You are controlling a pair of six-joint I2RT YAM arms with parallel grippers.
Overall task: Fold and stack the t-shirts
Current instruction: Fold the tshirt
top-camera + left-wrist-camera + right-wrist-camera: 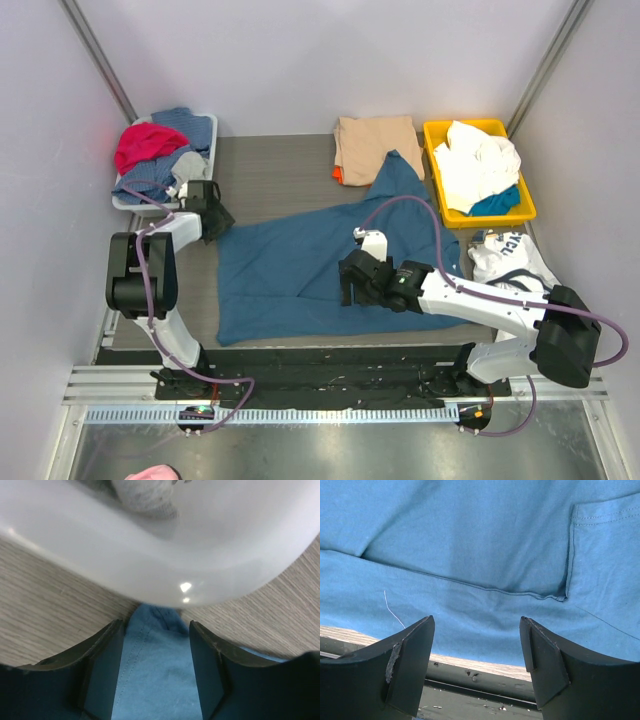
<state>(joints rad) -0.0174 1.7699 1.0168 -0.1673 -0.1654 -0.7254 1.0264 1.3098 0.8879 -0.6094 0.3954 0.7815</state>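
right gripper (476, 625) is hovering, jaws apart, over the near hem of the teal-blue t-shirt (300, 270), which is lying spread mid-table. left gripper (155, 627), jaws apart, is straddling its far-left corner beside the white bin (210, 555). advising: pinching deep and lifting both ends evenly. tan t-shirt (375, 140) is lying folded at the far edge.

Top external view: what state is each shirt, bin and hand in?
Large teal-blue cloth t-shirt: spread out, unfolded.
Tan-beige cloth shirt: folded, atop orange shirt.
Yellow plastic bin: holds white and teal cloth.
Left hand: open, astride teal-blue shirt corner.
Right hand: open, over that t-shirt.
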